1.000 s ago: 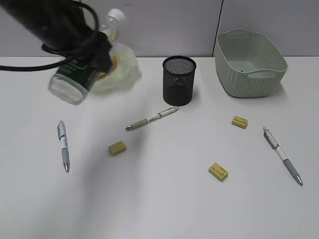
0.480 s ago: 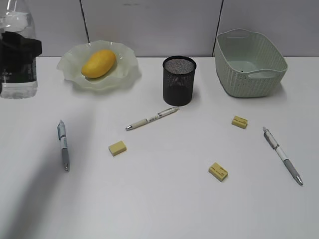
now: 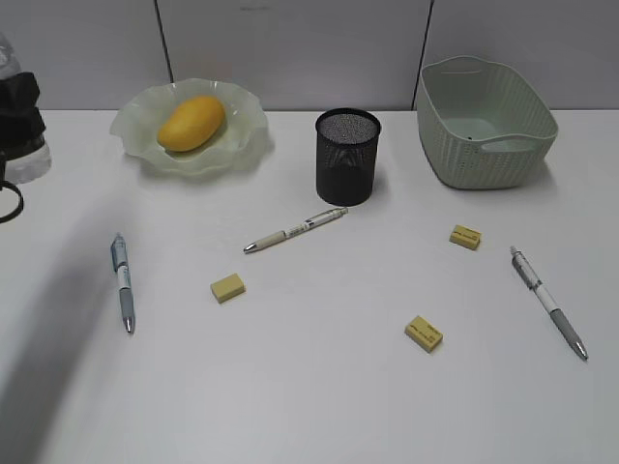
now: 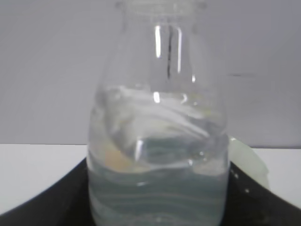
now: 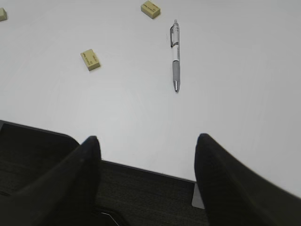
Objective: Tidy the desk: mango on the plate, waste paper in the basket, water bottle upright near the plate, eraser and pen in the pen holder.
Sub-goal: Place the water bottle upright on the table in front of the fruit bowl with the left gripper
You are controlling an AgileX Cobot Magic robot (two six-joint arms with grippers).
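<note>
The yellow mango (image 3: 191, 123) lies in the wavy green plate (image 3: 247, 130). At the far left edge my left gripper (image 3: 17, 101) is shut on the clear water bottle (image 3: 27, 159), which is held upright in the air left of the plate. That bottle (image 4: 157, 141) fills the left wrist view between the black fingers (image 4: 42, 207). The black mesh pen holder (image 3: 348, 155) stands mid-desk and the green basket (image 3: 484, 145) at the back right. Pens (image 3: 123, 282) (image 3: 295, 230) (image 3: 548, 302) and yellow erasers (image 3: 228, 287) (image 3: 424, 333) (image 3: 465, 237) lie loose. My right gripper (image 5: 146, 143) is open over the desk's front edge. The waste paper is out of view.
In the right wrist view a pen (image 5: 175, 56) and two erasers (image 5: 90, 60) (image 5: 150, 9) lie on the white desk (image 5: 235, 70) ahead of the open fingers. A grey wall runs behind the desk.
The left arm has swung the bottle from in front of the plate out to the far left edge and turned it upright. The plate and mango are now uncovered.
</note>
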